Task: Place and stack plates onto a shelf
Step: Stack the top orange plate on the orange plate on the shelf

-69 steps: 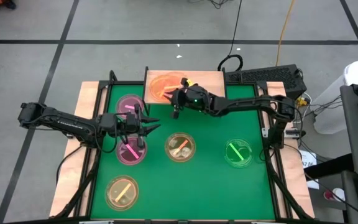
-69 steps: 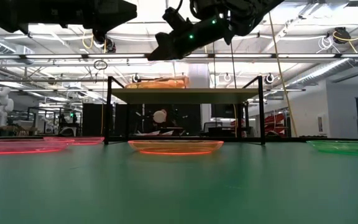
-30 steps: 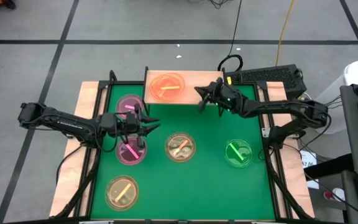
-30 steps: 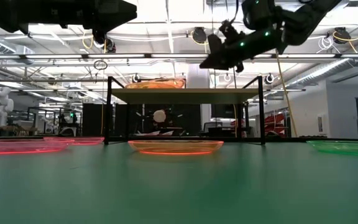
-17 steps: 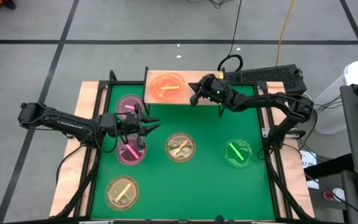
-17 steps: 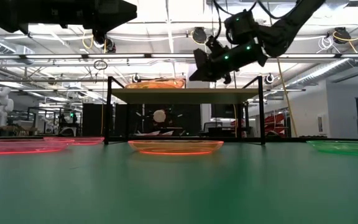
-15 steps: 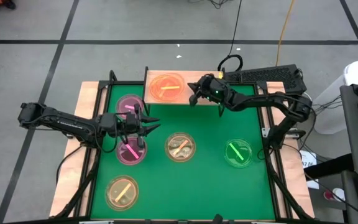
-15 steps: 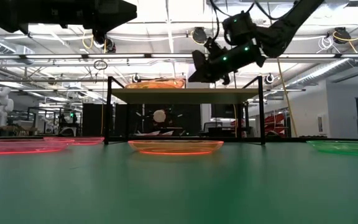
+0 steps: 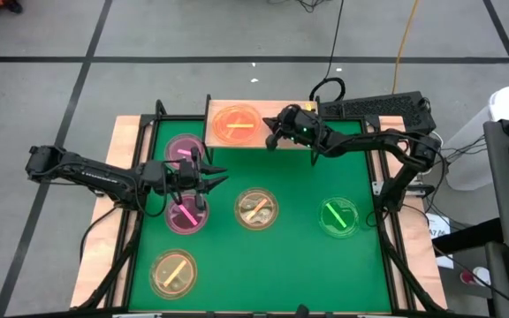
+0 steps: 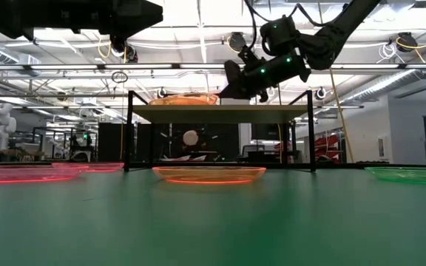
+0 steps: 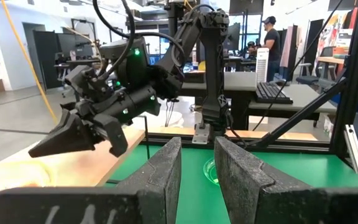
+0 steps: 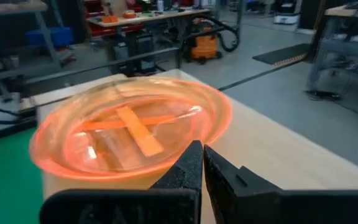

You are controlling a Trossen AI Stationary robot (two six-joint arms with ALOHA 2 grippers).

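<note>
1. A stack of two orange-pink plates (image 9: 236,123) sits on the light-wood shelf (image 9: 304,111), on its left half, with two orange stripes lying crossed inside it; the right wrist view shows the same stack (image 12: 132,132) resting flat on the board.
2. Five more plates lie on the green table (image 9: 299,256): two pink plates (image 9: 182,147) (image 9: 185,215) on the left, one amber plate (image 9: 255,208) near the middle, another amber plate (image 9: 173,271) at the front left, and a green plate (image 9: 338,216) on the right.
3. Just beside the shelf plates, the right gripper (image 9: 273,141) hangs over the shelf's front edge with its fingers pressed nearly together and nothing between them; its tips (image 12: 199,163) point at the stack's near rim.
4. From table height, the right gripper (image 10: 224,91) shows above the shelf top, to the right of the stack (image 10: 185,99).
5. Over the two pink plates on the left of the table hovers the left gripper (image 9: 219,175), its fingers (image 11: 160,168) set a narrow gap apart and holding nothing.
6. Beyond the table, a black keyboard (image 9: 378,108) rests behind the shelf's right end, and a person (image 11: 270,40) stands in the room.
</note>
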